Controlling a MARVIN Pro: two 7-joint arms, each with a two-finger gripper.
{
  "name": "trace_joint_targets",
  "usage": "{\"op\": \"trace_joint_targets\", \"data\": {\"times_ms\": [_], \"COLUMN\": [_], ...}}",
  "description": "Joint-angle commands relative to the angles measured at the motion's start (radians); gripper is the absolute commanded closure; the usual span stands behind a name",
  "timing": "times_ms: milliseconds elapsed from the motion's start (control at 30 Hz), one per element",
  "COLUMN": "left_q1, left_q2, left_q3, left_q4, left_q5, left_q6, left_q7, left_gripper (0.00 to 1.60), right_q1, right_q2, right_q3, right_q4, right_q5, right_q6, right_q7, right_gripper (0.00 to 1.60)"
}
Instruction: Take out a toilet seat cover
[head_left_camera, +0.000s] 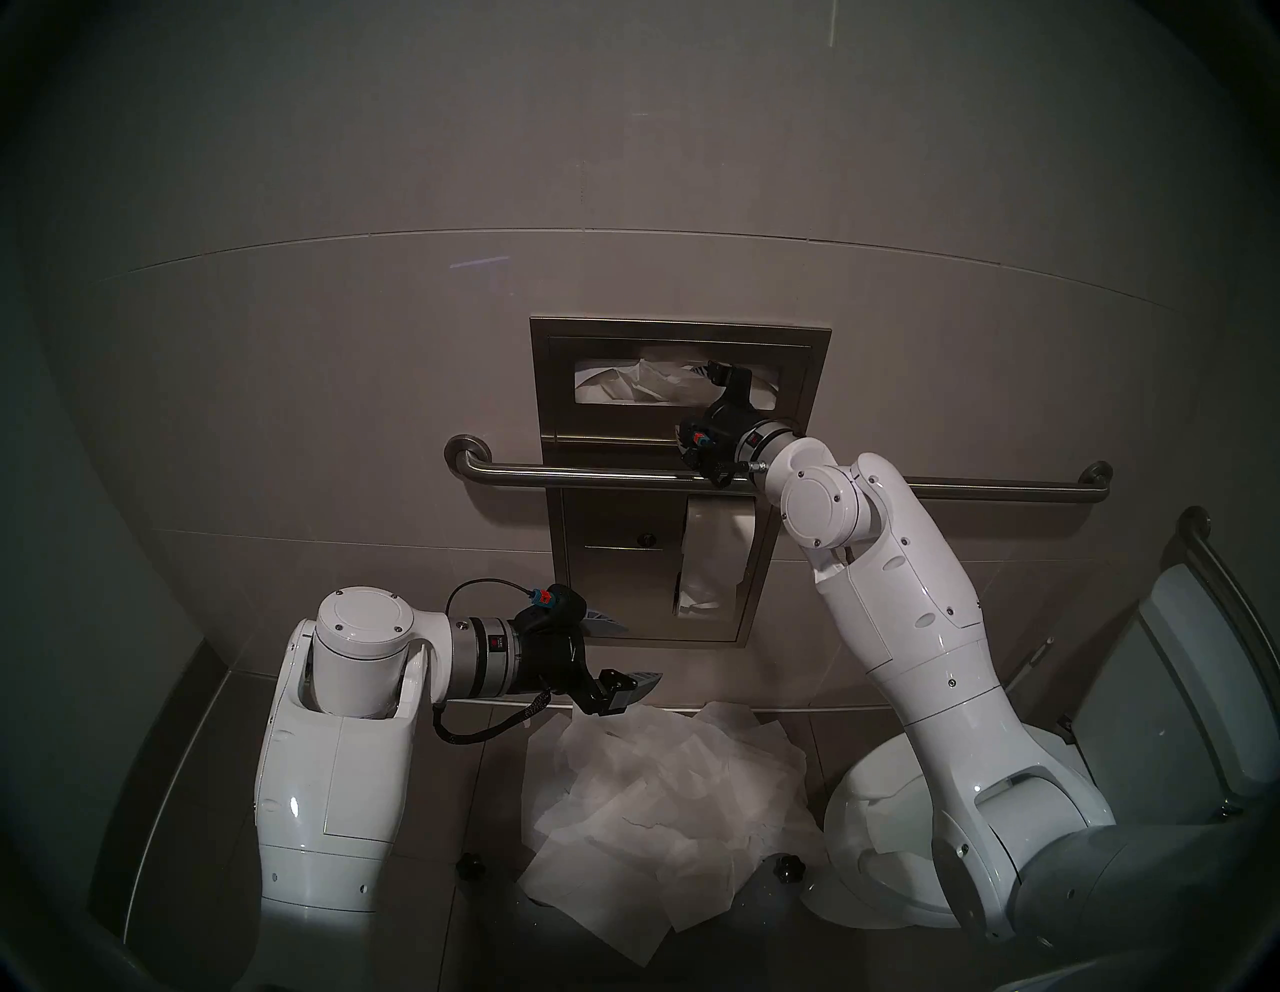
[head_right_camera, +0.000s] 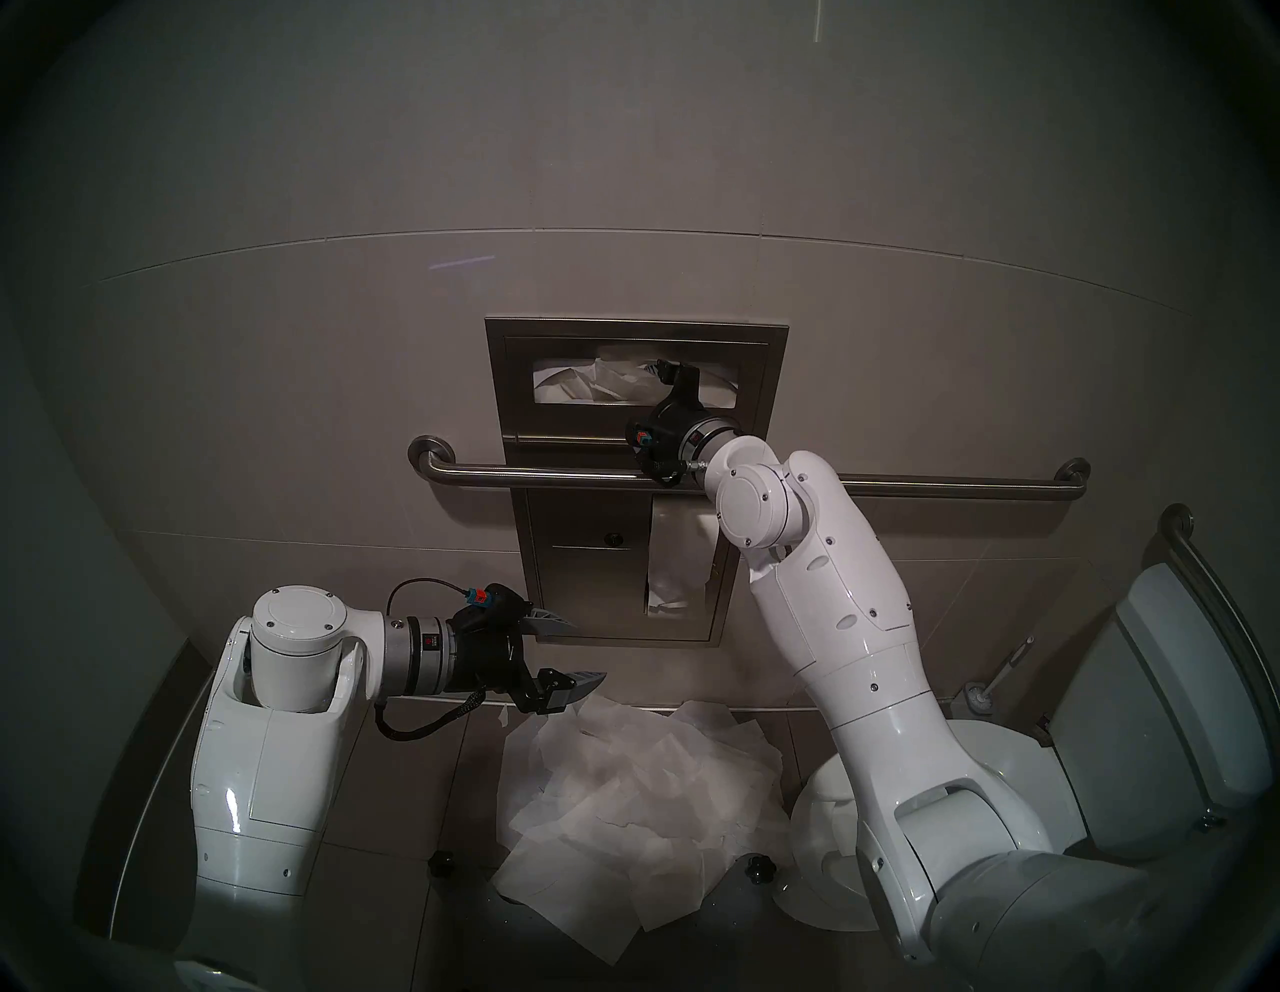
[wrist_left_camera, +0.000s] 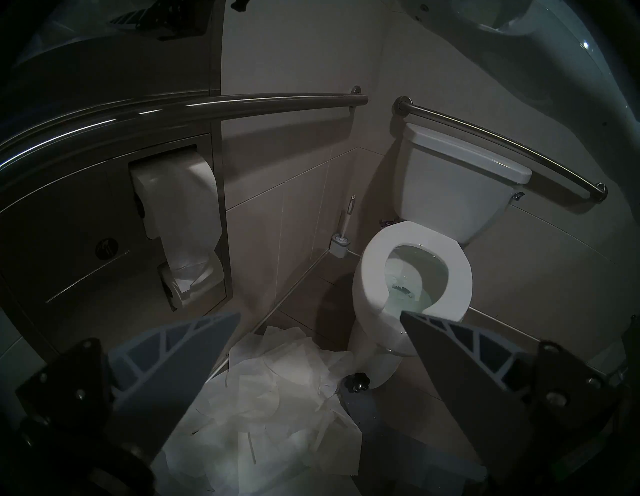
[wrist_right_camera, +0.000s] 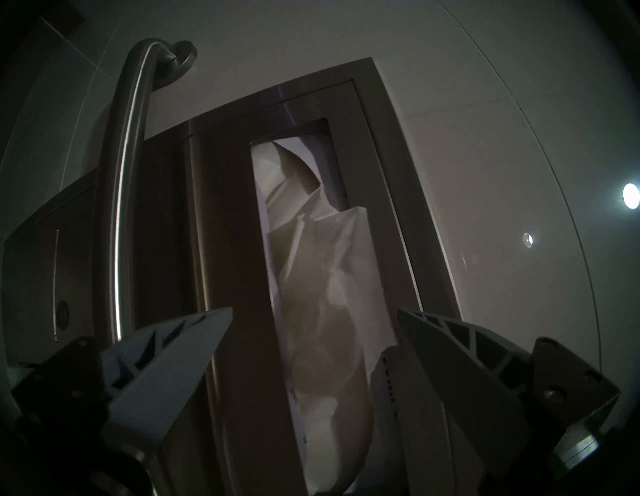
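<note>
Reaching into the upper slot of the recessed brushed-steel wall dispenser (head_left_camera: 675, 332) at centre frame in the head views: the black right gripper (head_left_camera: 717, 370), fingers spread wide and gripping nothing, its tips at the right end of the slot. Bulging from that slot, just left of the fingertips: the thin, wrinkled, translucent white toilet seat cover (head_left_camera: 641, 384), not yet drawn out. Filling the middle of the right wrist view, between the parted grey ribbed fingers (wrist_right_camera: 173, 363): the same crumpled sheet (wrist_right_camera: 322, 304), one finger overlapping a serrated paper edge at lower right, contact impossible to confirm. Crossing the panel below the slot: a horizontal stainless-steel grab bar (head_left_camera: 609, 476). Sitting in the lower compartment under the bar: a thick white toilet paper roll (wrist_left_camera: 176, 204). Hovering at lower left of the head views, jaws open and empty: the left gripper (head_left_camera: 627, 654). Lying heaped on the tiled floor at bottom centre: a pile of loose white tissue sheets (head_left_camera: 658, 817). Standing at lower right: a white ceramic toilet (wrist_left_camera: 412, 273).
</note>
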Motion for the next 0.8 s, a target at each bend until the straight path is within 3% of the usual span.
{"op": "trace_joint_targets", "data": {"times_ms": [0,500,633,667,733,767], "left_q1": [-0.018,-0.018,-0.018,-0.018,-0.018,-0.018], "left_q2": [-0.006,-0.009,-0.01,-0.01,-0.01,-0.01], "left_q3": [0.001,-0.001,-0.001,-0.001,-0.001,-0.001], "left_q4": [-0.022,-0.024,-0.025,-0.025,-0.025,-0.025], "left_q5": [-0.008,-0.007,-0.006,-0.006,-0.006,-0.006], "left_q6": [0.001,0.002,0.002,0.002,0.002,0.002], "left_q7": [-0.004,-0.006,-0.006,-0.006,-0.006,-0.006], "left_gripper": [0.0,0.0,0.0,0.0,0.0,0.0], "right_q1": [0.113,0.219,0.235,0.24,0.256,0.262], "right_q2": [-0.024,-0.065,-0.071,-0.071,-0.071,-0.07], "right_q3": [0.026,0.046,0.057,0.056,0.057,0.056], "right_q4": [0.011,0.171,0.201,0.208,0.227,0.234], "right_q5": [-0.029,-0.062,-0.066,-0.067,-0.068,-0.069], "right_q6": [-0.055,-0.171,-0.198,-0.203,-0.216,-0.221], "right_q7": [-0.005,-0.014,-0.021,-0.022,-0.024,-0.025], "right_gripper": [0.0,0.0,0.21,0.36,0.53,0.77]}}
